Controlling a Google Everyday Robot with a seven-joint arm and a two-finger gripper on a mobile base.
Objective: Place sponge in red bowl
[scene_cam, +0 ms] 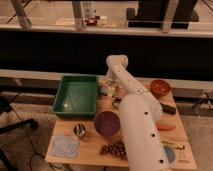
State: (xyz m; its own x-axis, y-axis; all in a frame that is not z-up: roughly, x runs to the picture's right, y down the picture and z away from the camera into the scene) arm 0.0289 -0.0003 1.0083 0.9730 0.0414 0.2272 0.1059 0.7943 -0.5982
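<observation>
**A:** Figure 1. What do we label first?

**B:** The green tray (pixel 59 100), our landmark. The sponge (pixel 104 91), blue with a yellow side, lies on the table just beside the tray's right wall, toward its far corner.

**A:** And the gripper?

**B:** The gripper (pixel 117 96) hangs from the single arm's bent wrist, right of the tray and a little further from it than the sponge. We read its fingers as spread wide with nothing between them, so the sponge is not held.

**A:** Which relation governs the coming move?

**B:** The sponge lies on the tray side of the fingers, close by. We judge that only a short shift is called for, as the fingers are already down near the table top. We cannot tell the sponge's long axis, so we leave the wrist's turn open.

**A:** The destination?

**B:** The red bowl (pixel 160 88) stands well to the right of the tray, past the arm. The purple bowl (pixel 106 123), off the tray's near right corner, is not our target.
</observation>
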